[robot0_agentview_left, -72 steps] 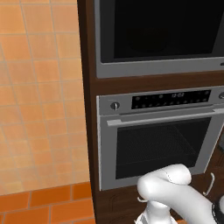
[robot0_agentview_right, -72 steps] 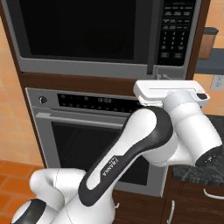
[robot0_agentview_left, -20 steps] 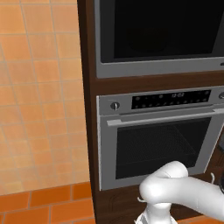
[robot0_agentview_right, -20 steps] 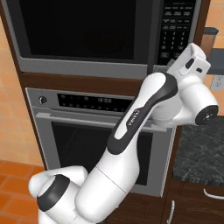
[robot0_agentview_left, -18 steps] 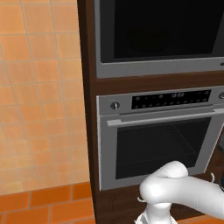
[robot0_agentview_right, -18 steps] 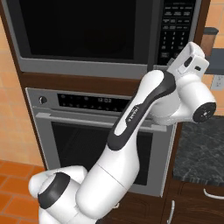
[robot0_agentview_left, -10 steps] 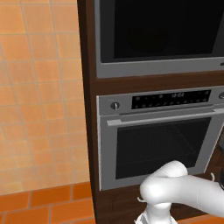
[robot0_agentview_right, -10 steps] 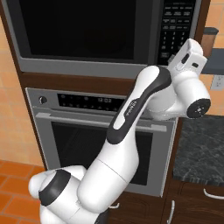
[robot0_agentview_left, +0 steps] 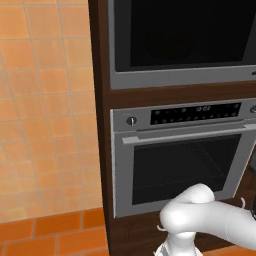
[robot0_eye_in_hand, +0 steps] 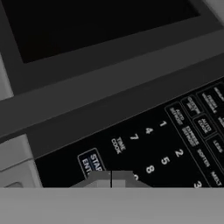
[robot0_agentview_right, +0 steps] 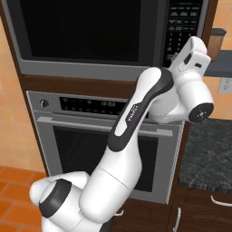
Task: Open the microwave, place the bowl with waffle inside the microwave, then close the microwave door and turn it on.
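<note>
The microwave (robot0_agentview_left: 185,45) (robot0_agentview_right: 81,31) is built into dark wood above the oven. Its black glass microwave door (robot0_agentview_right: 86,27) stands flush and closed. At its right runs a black keypad (robot0_agentview_right: 181,22) (robot0_eye_in_hand: 175,144). My gripper (robot0_agentview_right: 173,58) (robot0_eye_in_hand: 110,178) is shut, with nothing held, and its tips are pressed close to the lower keypad. In the hand view the tips sit right by the START/ENTER key (robot0_eye_in_hand: 89,162), beside the number keys. The bowl with waffle is out of view.
The silver oven (robot0_agentview_left: 180,160) (robot0_agentview_right: 104,136) with knob and bar handle sits below the microwave. A dark stone counter (robot0_agentview_right: 208,149) lies to the right, with a brown jar (robot0_agentview_right: 216,43) on a shelf above it. Orange tiled wall (robot0_agentview_left: 45,110) is on the left.
The arm has swung up from in front of the oven. Over the last second the hand rose a little and moved in closer to the keypad. The gripper stayed shut.
</note>
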